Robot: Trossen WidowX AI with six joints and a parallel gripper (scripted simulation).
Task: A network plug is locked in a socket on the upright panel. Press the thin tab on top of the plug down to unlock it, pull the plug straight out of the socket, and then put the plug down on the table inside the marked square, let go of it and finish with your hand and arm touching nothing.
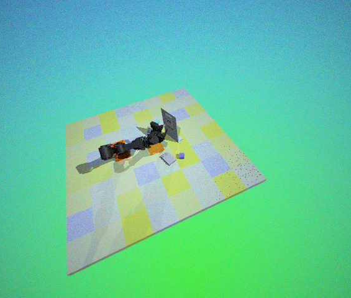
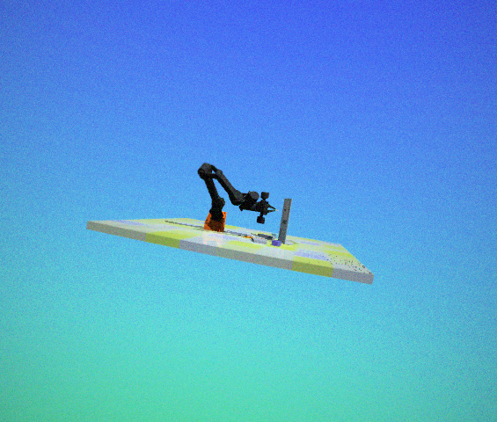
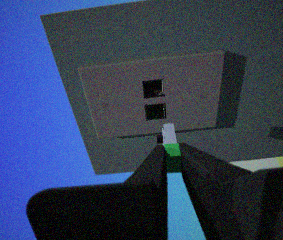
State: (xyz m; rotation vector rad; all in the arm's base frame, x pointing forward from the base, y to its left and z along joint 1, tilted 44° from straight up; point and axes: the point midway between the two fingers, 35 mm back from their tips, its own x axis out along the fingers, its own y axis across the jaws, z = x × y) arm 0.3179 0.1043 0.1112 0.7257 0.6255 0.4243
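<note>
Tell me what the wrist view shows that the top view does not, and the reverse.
Wrist view only: the green part of the plug clamped in the gripper, its pale tip beyond the fingers.

Top view only: the purple cube and the arm's orange base.

Both: the gripper and the upright panel.

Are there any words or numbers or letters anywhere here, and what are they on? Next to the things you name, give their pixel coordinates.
None that I can read.
Upright panel (image 1: 172, 133) (image 2: 284, 227) (image 3: 131, 30): the dark marks in the wrist view are two square holes, not writing.
Plug (image 3: 169, 134): no readable text.
</note>
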